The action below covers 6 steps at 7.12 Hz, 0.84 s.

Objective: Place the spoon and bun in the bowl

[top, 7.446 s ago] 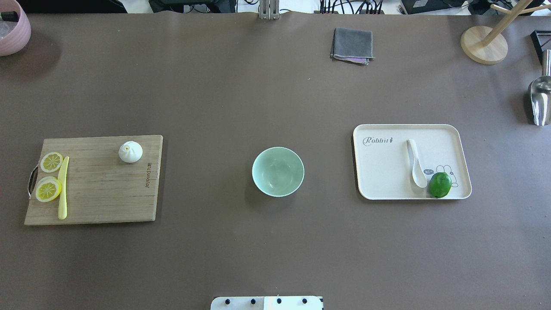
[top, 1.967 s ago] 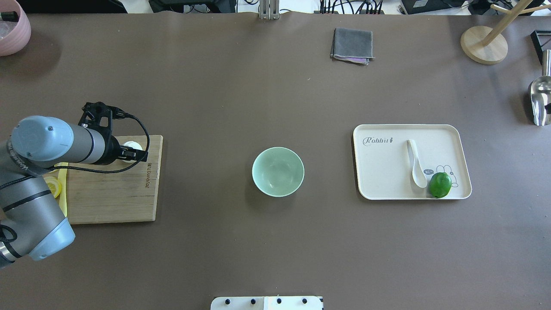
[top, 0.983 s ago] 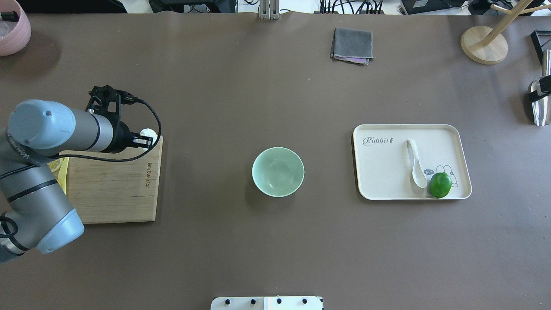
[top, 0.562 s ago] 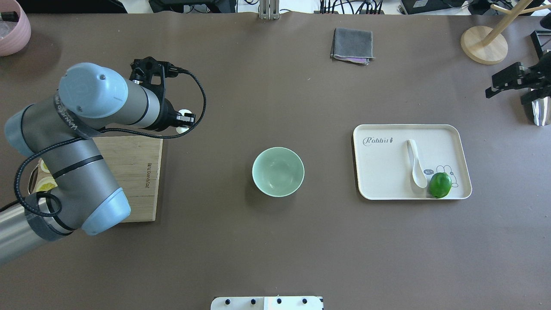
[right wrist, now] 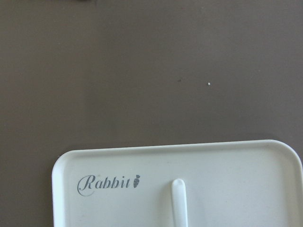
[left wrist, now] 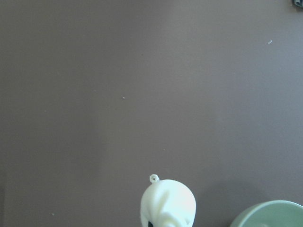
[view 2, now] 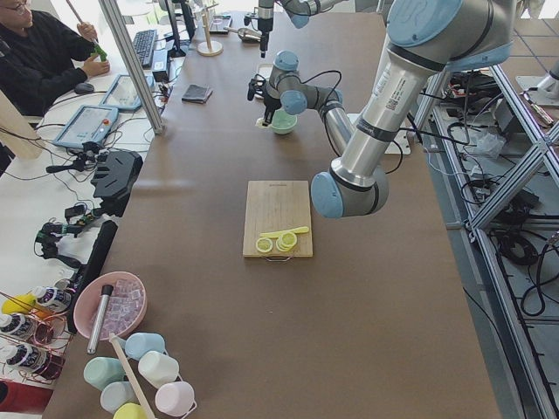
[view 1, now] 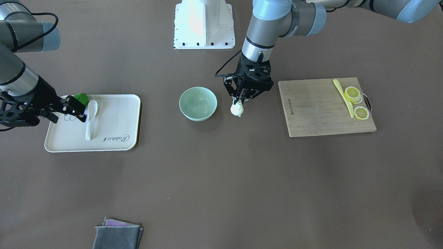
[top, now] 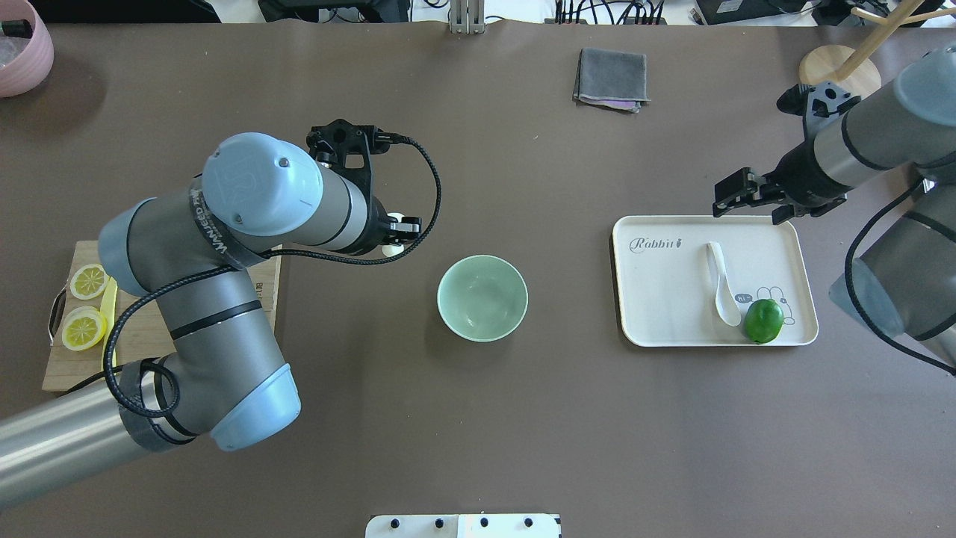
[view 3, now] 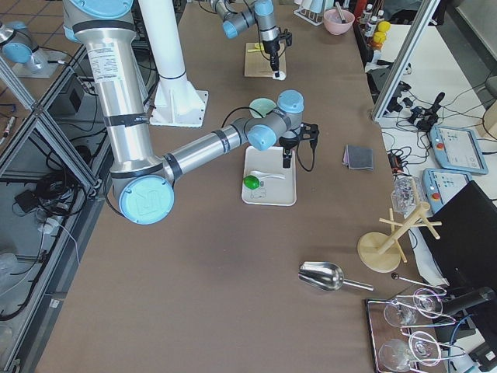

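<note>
1. The left gripper (view 1: pixel 238 100) is clamped on the bun (view 1: pixel 237 109). The bun hangs right under its fingers, up off the table.
2. The bowl (view 1: pixel 193 90) sits just beside this gripper, on the side toward the other arm. Nothing is in the bowl yet.
3. The right gripper (view 1: pixel 74 110) has its fingers apart and holds nothing. The spoon (view 1: pixel 90 117) lies on the tray (view 1: pixel 114 146) just below this gripper, not touched.
4. So 0 of the 2 things are in the bowl. The bun looks about 1 short move from its drop. The spoon needs a grab, a carry and a drop.
5. 7.4 s ago no arm is in view and the bun sits on the board (view 1: pixel 311 114).
6. 0.6 s ago the left gripper holds the bun just past the board's edge. Now it is far closer to the bowl.
7. 0.6 s ago the right gripper is out by the table's side. Now it is over the tray's edge.
8. The bowl and spoon lie where they were.
</note>
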### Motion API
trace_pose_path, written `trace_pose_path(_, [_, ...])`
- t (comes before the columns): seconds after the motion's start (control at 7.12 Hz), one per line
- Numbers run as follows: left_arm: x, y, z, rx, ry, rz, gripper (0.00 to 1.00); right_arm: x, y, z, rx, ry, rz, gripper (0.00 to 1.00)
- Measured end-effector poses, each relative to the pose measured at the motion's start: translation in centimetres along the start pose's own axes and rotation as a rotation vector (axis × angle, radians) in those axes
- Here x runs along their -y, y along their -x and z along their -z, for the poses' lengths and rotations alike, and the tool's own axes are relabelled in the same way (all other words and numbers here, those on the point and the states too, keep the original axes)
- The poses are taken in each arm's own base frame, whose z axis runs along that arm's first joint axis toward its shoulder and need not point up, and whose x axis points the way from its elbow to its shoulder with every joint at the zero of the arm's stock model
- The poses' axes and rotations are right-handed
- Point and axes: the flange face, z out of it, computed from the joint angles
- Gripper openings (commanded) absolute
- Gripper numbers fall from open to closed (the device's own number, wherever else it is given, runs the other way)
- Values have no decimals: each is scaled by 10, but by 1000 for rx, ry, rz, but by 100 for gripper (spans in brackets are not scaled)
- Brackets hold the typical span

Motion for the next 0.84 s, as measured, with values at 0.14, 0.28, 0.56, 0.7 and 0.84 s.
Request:
trace_pose_path(0.14, [-3, -17, 2, 0, 3, -3, 0, -9, 8, -18, -14, 12, 9, 100])
trace_pose_path(0.28, [-7, -30, 2, 1, 8, -8, 0, -14, 9, -33, -31, 26, 14, 100])
trace_pose_path(0.56, [-29, -59, -16, 14, 11, -38, 0, -17, 9, -46, -43, 40, 18, 100])
trace_pose_path(0.7, [-38, -72, -27, 22, 15, -47, 0, -17, 11, -47, -44, 40, 18, 100])
trace_pose_path(0.84, [-50, -84, -37, 27, 18, -48, 0, -16, 10, -50, -49, 42, 14, 100])
